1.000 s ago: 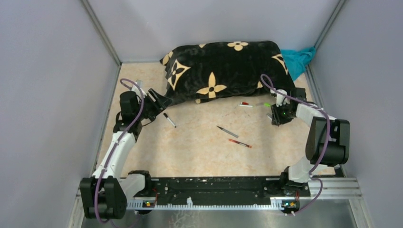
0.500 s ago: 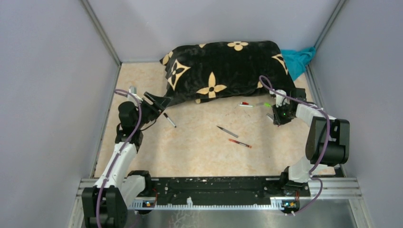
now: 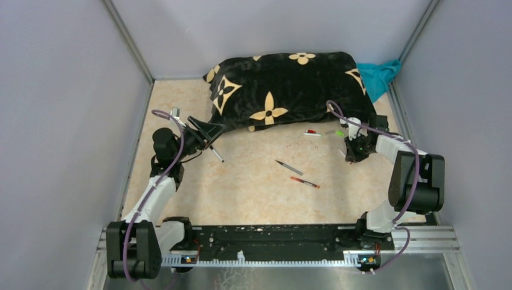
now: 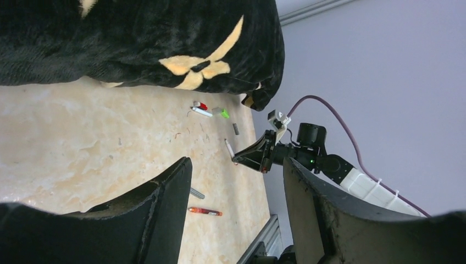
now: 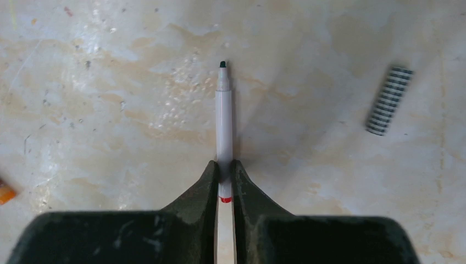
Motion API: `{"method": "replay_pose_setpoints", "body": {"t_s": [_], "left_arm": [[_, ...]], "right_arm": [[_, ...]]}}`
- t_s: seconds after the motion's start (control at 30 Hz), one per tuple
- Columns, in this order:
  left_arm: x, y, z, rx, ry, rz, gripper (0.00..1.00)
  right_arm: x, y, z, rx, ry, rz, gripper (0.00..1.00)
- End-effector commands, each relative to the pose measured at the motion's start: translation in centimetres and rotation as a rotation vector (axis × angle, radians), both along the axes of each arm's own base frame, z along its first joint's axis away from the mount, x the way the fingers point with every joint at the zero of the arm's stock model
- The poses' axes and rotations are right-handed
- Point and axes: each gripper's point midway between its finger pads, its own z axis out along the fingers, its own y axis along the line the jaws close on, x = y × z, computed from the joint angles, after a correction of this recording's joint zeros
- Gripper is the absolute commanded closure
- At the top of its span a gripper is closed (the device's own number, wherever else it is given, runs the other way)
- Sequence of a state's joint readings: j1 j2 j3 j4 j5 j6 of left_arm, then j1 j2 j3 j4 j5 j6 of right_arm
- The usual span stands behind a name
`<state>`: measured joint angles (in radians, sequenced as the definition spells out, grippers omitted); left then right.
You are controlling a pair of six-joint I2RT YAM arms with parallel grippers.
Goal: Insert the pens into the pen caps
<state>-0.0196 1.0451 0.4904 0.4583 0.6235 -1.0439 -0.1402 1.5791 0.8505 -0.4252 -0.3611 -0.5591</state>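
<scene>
White pen (image 5: 223, 121): It lay at the far right of the table (image 3: 253, 187). Its dark tip was bare and pointed away from the gripper.
Done so far: Nothing looked finished. No pen was seen sitting in a cap.
Left to do: This pen had to meet a cap, and the other pens too (so nearly all of the job, I think).
Right gripper (image 5: 223, 168): Its jaws were pressed tight on the white pen's barrel, just past a thin red ring. I could not tell if the pen was off the table.
Striped tube (image 5: 388, 100): It was short, black and white, and lay loose to the right of the pen. It may have been a cap.
Green cap (image 3: 340, 133): It lay with a grey, see-through piece at its left end, near the right gripper and close to the pillow (image 3: 284, 84).
Red-ended pen (image 3: 311, 133): This small white stick lay left of the green cap. I could not tell if the red bit was a cap on it.
Grey pen (image 3: 288, 167) and red pen (image 3: 304, 182): Both lay loose in the middle of the table, close together.
Dark pen (image 3: 215, 152): It lay flat, just in front of the left gripper.
Left gripper (image 3: 207, 130): Its jaws were spread wide with nothing between them. It hung by the pillow's left corner.
Blue cloth (image 3: 377, 75): It was bunched up behind the pillow, far right.
</scene>
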Motion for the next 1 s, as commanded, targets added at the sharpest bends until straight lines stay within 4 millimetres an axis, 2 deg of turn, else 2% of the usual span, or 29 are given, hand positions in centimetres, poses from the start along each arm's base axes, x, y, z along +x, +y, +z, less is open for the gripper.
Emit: {"method": "replay_pose_setpoints", "body": {"t_s": [0.0,0.17,0.2,0.27,0.33,0.4,0.57,0.67,0.73,0.8,0.87,0.97], "left_arm": [[-0.6,-0.6,1.6,-0.006,-0.083,-0.040,0.33],[-0.8,-0.8,1.2,-0.015,-0.073,-0.044,0.32],[-0.8,-0.8,1.1,-0.018,-0.069,-0.048,0.32],[-0.8,-0.9,1.1,-0.021,-0.069,-0.053,0.32],[-0.8,-1.0,1.3,-0.020,-0.072,-0.057,0.32],[-0.9,-1.0,1.4,-0.020,-0.074,-0.057,0.31],[-1.1,-1.0,1.6,-0.017,-0.081,-0.056,0.31],[-1.2,-0.9,1.7,-0.011,-0.083,-0.053,0.31],[-1.4,-0.9,1.6,-0.007,-0.083,-0.050,0.31],[-1.4,-0.9,1.6,-0.004,-0.083,-0.050,0.30],[-1.5,-0.9,1.6,-0.003,-0.082,-0.056,0.30],[-1.4,-1.0,1.6,0.000,-0.073,-0.064,0.30]], "right_arm": [[-2.6,1.5,0.6,0.062,0.015,0.094,0.99],[-4.6,2.2,0.6,0.074,0.048,0.164,0.96],[-4.8,2.3,0.6,0.078,0.057,0.172,0.92],[-5.0,2.5,1.1,0.091,0.070,0.175,0.76],[-4.2,2.7,2.4,0.112,0.047,0.157,0.64],[-2.8,2.9,4.3,0.142,0.003,0.133,0.57],[1.4,2.1,8.5,0.167,-0.095,0.037,0.54],[4.4,-1.4,9.7,0.112,-0.159,-0.111,0.53],[6.2,-5.1,9.8,0.058,-0.192,-0.216,0.43],[7.9,-8.9,8.6,-0.001,-0.172,-0.269,0.39],[9.4,-11.9,8.2,-0.014,-0.160,-0.289,0.39],[11.0,-14.4,7.2,-0.013,-0.129,-0.261,0.39]]}}
